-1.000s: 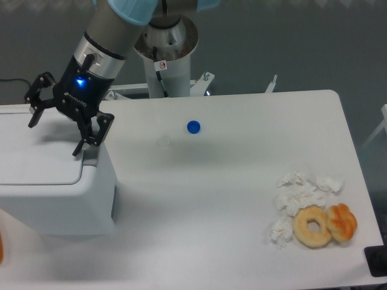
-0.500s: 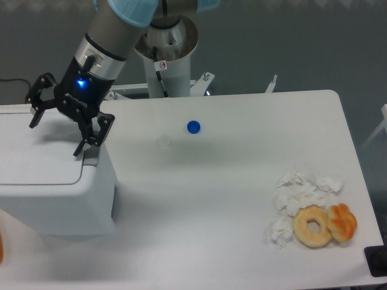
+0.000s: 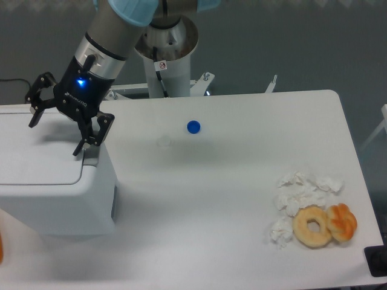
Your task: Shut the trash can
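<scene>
The trash can (image 3: pixel 54 199) is a large white boxy bin at the left of the table, its flat white lid (image 3: pixel 36 160) lying down on top. A grey strip (image 3: pixel 91 158) shows at the lid's right edge. My gripper (image 3: pixel 55 134) hangs just over the lid's far part. It is open, with one black finger (image 3: pixel 36 112) at the left and the other (image 3: pixel 91 136) at the right near the grey strip. Nothing is between the fingers.
A small blue cap (image 3: pixel 193 127) lies mid-table, with a faint clear cap (image 3: pixel 164 141) to its left. Crumpled white tissues (image 3: pixel 300 193), a doughnut (image 3: pixel 312 226) and an orange pastry (image 3: pixel 342 222) sit at the front right. The arm's base post (image 3: pixel 166 57) stands behind the table.
</scene>
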Robot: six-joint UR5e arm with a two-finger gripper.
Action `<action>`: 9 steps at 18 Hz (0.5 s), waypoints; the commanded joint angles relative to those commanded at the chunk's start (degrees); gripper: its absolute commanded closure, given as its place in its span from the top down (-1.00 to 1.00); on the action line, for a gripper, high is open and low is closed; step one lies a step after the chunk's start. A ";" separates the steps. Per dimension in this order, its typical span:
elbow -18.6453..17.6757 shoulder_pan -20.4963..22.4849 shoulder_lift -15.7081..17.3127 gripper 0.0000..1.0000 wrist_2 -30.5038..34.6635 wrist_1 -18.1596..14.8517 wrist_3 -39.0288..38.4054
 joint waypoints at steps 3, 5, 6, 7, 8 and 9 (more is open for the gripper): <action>-0.44 0.00 0.35 1.00 0.00 -0.09 0.52; -0.79 0.09 0.79 1.00 0.00 -0.09 0.88; -0.88 0.09 1.14 1.00 0.00 -0.09 0.88; -0.79 0.61 1.23 1.00 -0.09 0.00 0.79; -0.27 1.31 1.32 1.00 -0.26 -0.17 0.79; 0.00 1.84 1.41 1.00 -0.44 -0.18 0.79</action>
